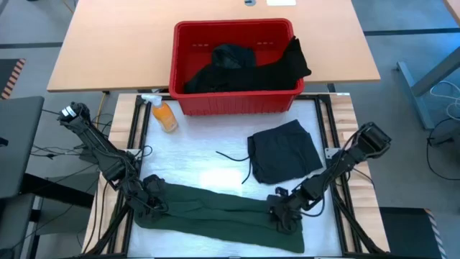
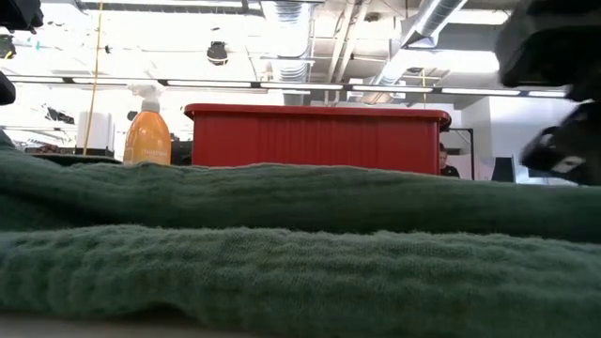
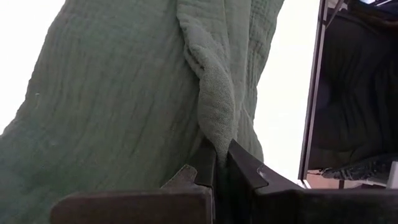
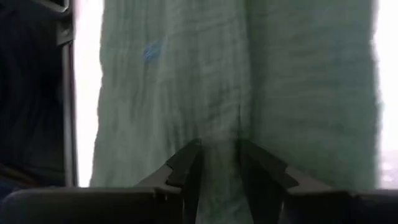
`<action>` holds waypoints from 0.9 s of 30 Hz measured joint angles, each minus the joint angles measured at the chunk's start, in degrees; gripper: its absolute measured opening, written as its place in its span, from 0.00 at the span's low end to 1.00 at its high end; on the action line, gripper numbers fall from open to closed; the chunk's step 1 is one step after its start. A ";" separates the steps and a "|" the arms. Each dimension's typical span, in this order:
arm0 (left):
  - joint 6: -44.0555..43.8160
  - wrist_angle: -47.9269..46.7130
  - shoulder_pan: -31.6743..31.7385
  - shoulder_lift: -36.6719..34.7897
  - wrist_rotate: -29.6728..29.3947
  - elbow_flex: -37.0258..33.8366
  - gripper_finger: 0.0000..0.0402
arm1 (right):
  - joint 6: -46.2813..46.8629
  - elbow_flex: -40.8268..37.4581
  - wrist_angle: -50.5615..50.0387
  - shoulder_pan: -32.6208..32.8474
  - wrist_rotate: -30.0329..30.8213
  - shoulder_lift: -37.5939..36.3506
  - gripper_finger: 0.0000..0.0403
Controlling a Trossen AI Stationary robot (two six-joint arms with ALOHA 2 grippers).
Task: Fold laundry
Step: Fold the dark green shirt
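The green garment is pinched at one end by left end effector, with right end effector open above it near the other end, and is stretched long and rumpled.

Right claw open over green cloth

The right claw rises from the bottom centre of the frame, its two dark fingers set on either side of a fold of the green garment, which fills most of the picture. A dark upright bar stands at the left edge, bright white surface beside it.
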 joint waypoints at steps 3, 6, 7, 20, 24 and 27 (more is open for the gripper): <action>-0.02 0.03 -0.02 0.00 0.04 0.00 0.00 | 2.60 0.00 0.73 1.84 -0.62 -0.18 0.33; 0.34 0.33 -0.02 0.00 0.30 -0.02 0.00 | 5.39 0.00 2.04 3.88 -0.66 -0.71 0.33; 0.45 0.67 -0.02 0.00 0.31 -0.02 0.00 | 6.68 0.00 2.89 4.52 -0.71 -0.76 0.33; 2.01 1.95 -0.02 0.00 -0.05 -0.02 0.00 | 13.06 0.00 4.37 7.83 3.41 -0.47 0.33; 2.20 1.95 -0.01 0.00 -0.42 -0.02 0.00 | 9.72 0.00 4.39 7.79 7.37 -0.47 0.33; 3.33 1.95 0.00 0.00 -0.50 -0.02 0.00 | 6.89 0.00 4.39 7.79 9.13 -0.47 0.33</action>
